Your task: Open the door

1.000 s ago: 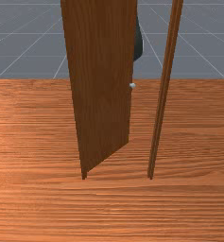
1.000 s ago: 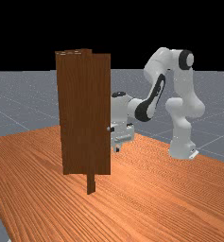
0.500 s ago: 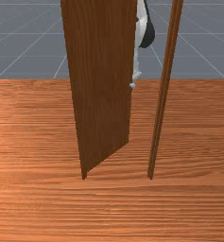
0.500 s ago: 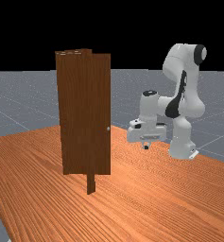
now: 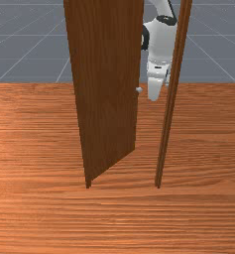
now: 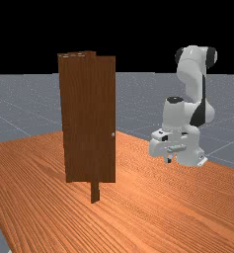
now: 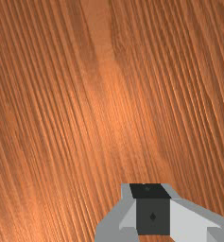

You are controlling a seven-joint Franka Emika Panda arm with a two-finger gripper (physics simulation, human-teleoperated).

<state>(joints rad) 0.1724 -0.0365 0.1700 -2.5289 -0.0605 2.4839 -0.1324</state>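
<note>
Where the tall door [image 5: 106, 89] stands upright, left in the front view, it slants back toward the arm [image 6: 190, 74], a gap beside its free edge; I can't tell how the distant gripper's [image 6: 169, 159] jaws stand.

Brown wooden door [image 5: 106, 74], upright over table [image 5: 114, 223]; open; pale knob [image 5: 139, 90]

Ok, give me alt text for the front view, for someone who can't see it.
A brown wooden door stands ajar on a wooden table, a small pale knob at its edge. Beyond the gap between door and frame post, a white robot arm hangs clear of the knob.
</note>
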